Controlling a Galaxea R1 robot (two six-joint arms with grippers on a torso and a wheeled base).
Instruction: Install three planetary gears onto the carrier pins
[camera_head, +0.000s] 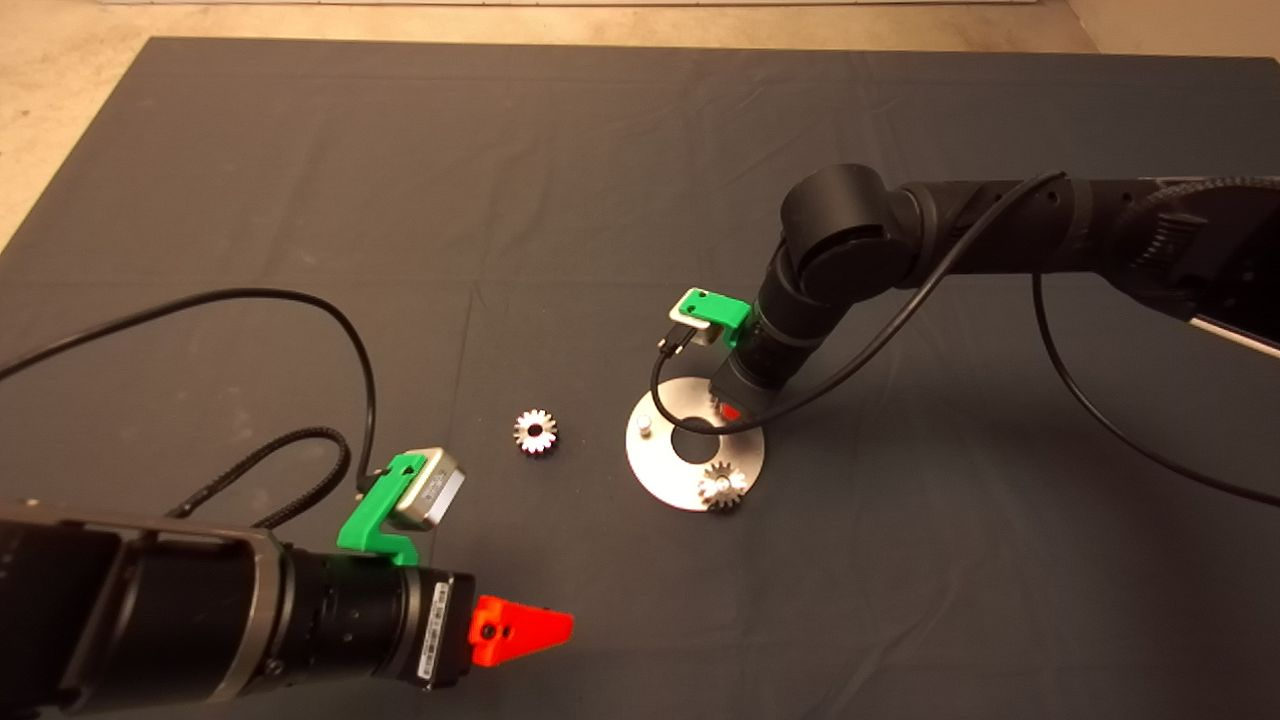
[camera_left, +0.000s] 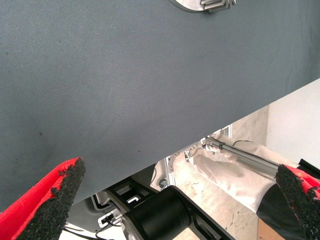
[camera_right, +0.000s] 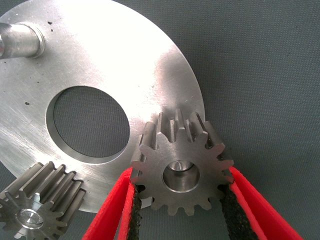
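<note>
The shiny carrier disc (camera_head: 665, 465) lies mid-mat. My right gripper (camera_head: 729, 409) hangs over its far right side, shut on a planetary gear (camera_right: 182, 150). That gear sits over a carrier pin whose tip shows in its hole. My pads (camera_right: 131, 200) touch both of its sides (camera_right: 182, 175). A second gear (camera_head: 722, 487) sits on the near pin and also shows in the right wrist view (camera_right: 40, 207). The third pin (camera_head: 646, 426) stands bare, as the right wrist view (camera_right: 20, 42) also shows. A third gear (camera_head: 536, 431) lies loose on the mat left of the disc. My left gripper (camera_head: 522, 630) waits open and empty at the lower left.
The left wrist view (camera_left: 180, 172) looks past the mat's near edge (camera_left: 210, 130) at the floor and a frame below, with the disc's rim (camera_left: 185, 4) just in view. Black cables (camera_head: 330, 330) trail over the mat from both wrists.
</note>
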